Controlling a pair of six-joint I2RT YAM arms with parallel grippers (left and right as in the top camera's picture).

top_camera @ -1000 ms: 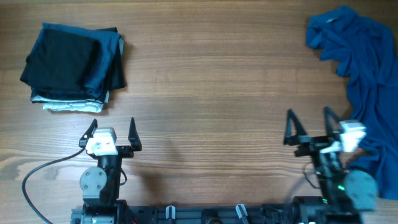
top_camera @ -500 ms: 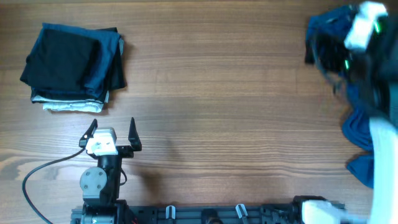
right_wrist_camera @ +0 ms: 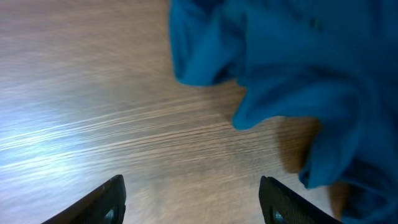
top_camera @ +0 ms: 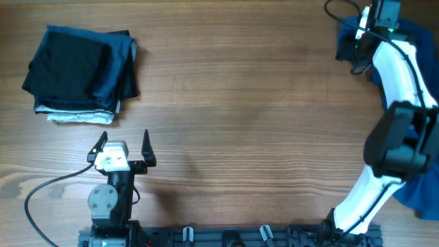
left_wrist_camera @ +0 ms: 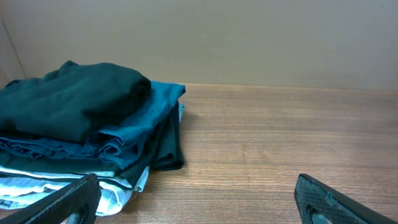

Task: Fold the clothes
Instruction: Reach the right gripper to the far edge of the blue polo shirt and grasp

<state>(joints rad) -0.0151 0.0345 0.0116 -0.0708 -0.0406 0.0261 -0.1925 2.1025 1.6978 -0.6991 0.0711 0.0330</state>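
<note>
**T-shirt bunched at the far right edge, right gripper open just short of it**

The T-shirt [top_camera: 426, 51] lies crumpled along the right side of the table [top_camera: 240, 103]. Its upper part is heaped in the far right corner and more of it trails down toward the near edge. The right arm [top_camera: 398, 68] reaches across it to that far corner, and the right gripper [top_camera: 351, 49] sits at the heap's left border.

In the right wrist view the right gripper [right_wrist_camera: 196, 202] has its two fingers spread apart with only bare wood between them. The T-shirt [right_wrist_camera: 280, 62] fills the upper right of that view. It lies ahead of the fingers and to their right, and one fold hangs close to the right finger. Nothing is clamped.

The left gripper [top_camera: 123, 140] is near the front edge on the left, its fingers wide apart and holding nothing. A stack of folded clothes [top_camera: 79, 72] lies beyond it at the far left, well away from the T-shirt.
</note>
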